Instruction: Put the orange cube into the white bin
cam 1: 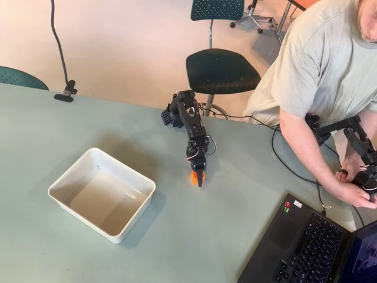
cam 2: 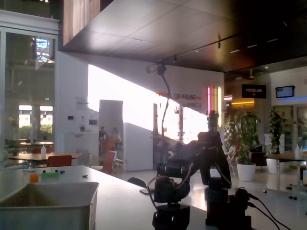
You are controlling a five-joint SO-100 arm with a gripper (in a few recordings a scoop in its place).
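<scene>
A: Where is the arm working right now?

B: In the overhead view the gripper point(cam 1: 198, 177) is pointing down at the table point(cam 1: 70, 130), just right of the frame's centre. The orange cube point(cam 1: 193, 177) is sitting at the fingertips, touching them, with its left part showing beside the dark fingers.

A: Is the pincer clamped on it?

B: I cannot tell. The fingers are lying over the cube, and whether they are pressing on it or only resting beside it is not resolving from above. In the fixed view the arm is reading as a dark silhouette at lower centre-right, so that is not helping.

A: And the white bin point(cam 1: 59, 187)?

B: It is standing in the lower left of the overhead view, well apart from the cube, with nothing showing inside it. In the fixed view its wall is filling the lower left corner.

A: What could go wrong from here?

B: 2 things, in my judgement. 1: if the grip is only catching 1 edge, the cube is likely to twist out during the lift. 2: a low carry to the left could strike the bin's near rim and knock the cube loose.
</scene>
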